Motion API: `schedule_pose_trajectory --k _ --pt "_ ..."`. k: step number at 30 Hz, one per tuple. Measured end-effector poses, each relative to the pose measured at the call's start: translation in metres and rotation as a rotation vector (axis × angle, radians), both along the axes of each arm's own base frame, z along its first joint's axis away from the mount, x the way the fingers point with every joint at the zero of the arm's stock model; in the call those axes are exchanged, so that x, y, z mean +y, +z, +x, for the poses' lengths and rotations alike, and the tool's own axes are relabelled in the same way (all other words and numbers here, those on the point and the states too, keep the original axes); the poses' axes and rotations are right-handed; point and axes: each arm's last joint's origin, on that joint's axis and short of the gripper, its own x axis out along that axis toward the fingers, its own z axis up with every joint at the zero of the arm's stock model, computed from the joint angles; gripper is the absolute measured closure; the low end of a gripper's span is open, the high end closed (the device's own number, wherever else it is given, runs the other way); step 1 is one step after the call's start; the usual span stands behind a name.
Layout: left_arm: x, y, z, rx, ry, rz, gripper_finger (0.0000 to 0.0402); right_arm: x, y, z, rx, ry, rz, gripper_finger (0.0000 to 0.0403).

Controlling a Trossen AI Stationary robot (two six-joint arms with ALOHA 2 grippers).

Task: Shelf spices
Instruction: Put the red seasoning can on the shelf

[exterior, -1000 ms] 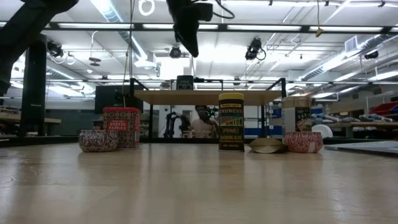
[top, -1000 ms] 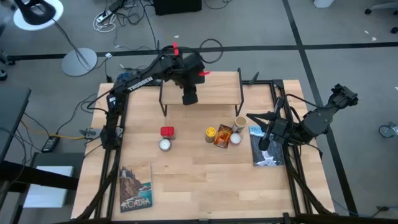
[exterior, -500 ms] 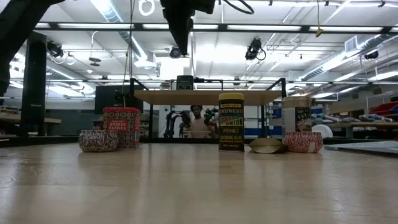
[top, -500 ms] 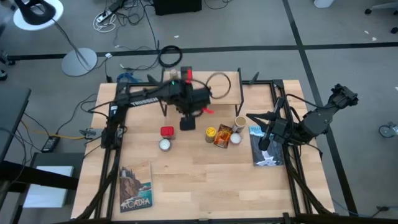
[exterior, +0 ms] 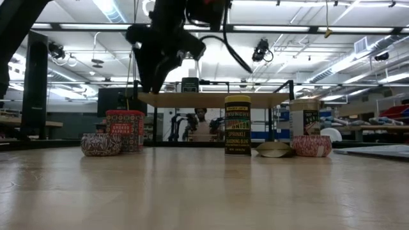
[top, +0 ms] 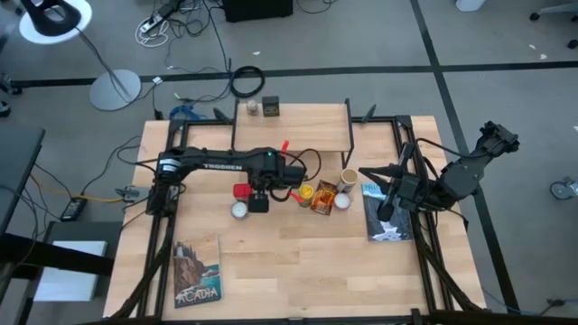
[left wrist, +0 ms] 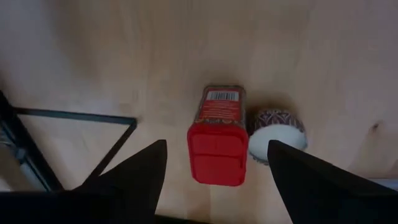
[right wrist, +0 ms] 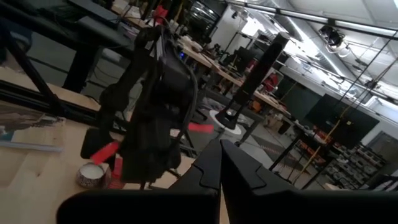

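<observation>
My left gripper (left wrist: 216, 148) is open and hovers above the red tin (left wrist: 217, 144), its fingers standing either side of it without touching. The red tin (top: 242, 191) stands upright on the table beside a small round white-lidded tin (left wrist: 277, 128). Toward the right stand the black yellow-lidded jar (top: 306, 192), the orange packet (top: 323, 198) and the tan jar (top: 349, 178). The shelf (top: 292, 128) stands near the far edge, with a dark tin (top: 270, 108) and a small pale jar (top: 254, 108) on its plank. My right gripper (right wrist: 220, 163) is shut and waits at the right edge.
A white round disc (top: 341, 201) sits by the orange packet. One picture book (top: 197, 271) lies at the near left, another (top: 384, 213) under my right arm. The shelf's black leg (left wrist: 68, 115) runs close to my left gripper. Bare tabletop lies toward the near edge.
My left gripper has travelled from above the shelf toward the near edge and come down, tipping to point at the table, and now hangs over the red tin. The spices on the table have stayed in place.
</observation>
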Motion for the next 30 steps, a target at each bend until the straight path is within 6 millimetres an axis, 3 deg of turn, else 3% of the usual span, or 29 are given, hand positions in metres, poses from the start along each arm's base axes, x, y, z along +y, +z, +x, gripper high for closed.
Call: schedule_pose_trajectory --k 6,18,25,30 --pt "0.0 -0.012 -0.005 -0.024 -0.001 0.001 0.0117 0.003 0.001 -0.002 -0.002 0.019 -0.009 0.0401" --pt "-0.001 0.04 -0.045 -0.344 0.051 0.05 0.0117 0.003 0.002 -0.002 -0.009 0.019 -0.007 0.0401" --pt "0.001 0.052 -0.075 -0.43 0.116 0.157 0.0117 0.003 0.002 -0.002 -0.011 0.019 -0.005 0.0397" --pt "0.0 0.051 -0.08 -0.418 0.15 0.172 0.0117 0.003 0.002 -0.002 -0.012 0.018 -0.005 0.04"
